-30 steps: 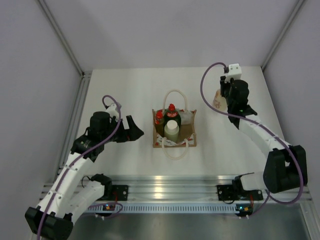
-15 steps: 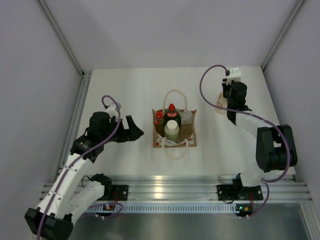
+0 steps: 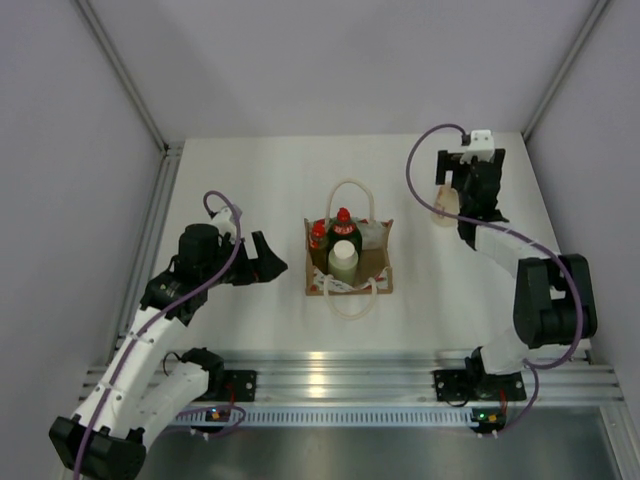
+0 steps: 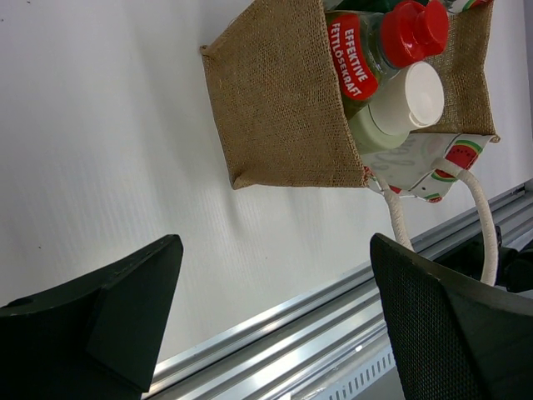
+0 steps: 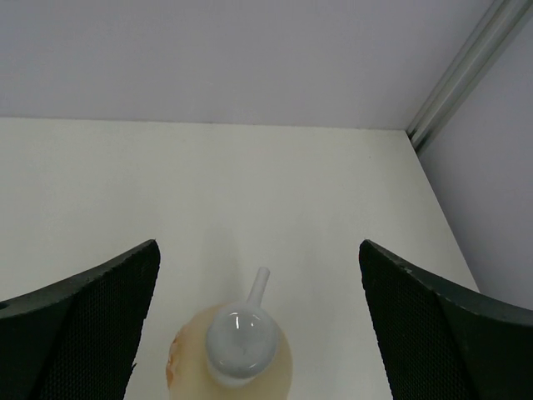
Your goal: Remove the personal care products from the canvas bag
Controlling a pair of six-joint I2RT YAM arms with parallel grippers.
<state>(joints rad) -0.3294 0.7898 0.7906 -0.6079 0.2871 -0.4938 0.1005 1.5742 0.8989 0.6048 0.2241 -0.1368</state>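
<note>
The canvas bag [image 3: 372,262] [image 4: 275,100] stands mid-table, tan with cream loop handles. Inside it stand a dark green bottle with a red cap [image 3: 343,222] [image 4: 391,42], a pale bottle with a white cap [image 3: 344,258] [image 4: 400,108] and a slim red-capped bottle [image 3: 318,236]. A cream bottle with a white pump top [image 3: 444,203] [image 5: 237,354] stands upright on the table at the back right. My right gripper [image 3: 470,190] [image 5: 258,333] is open right above it, fingers wide on either side and not touching it. My left gripper [image 3: 268,258] [image 4: 275,333] is open, left of the bag, with nothing between its fingers.
White walls and metal posts close the table at the back and sides. A metal rail [image 3: 330,365] runs along the near edge. The table's back right corner [image 5: 408,133] is close behind the cream bottle.
My right gripper has lowered the cream bottle to the table at the back right and opened, letting it go. The left arm has not moved.
</note>
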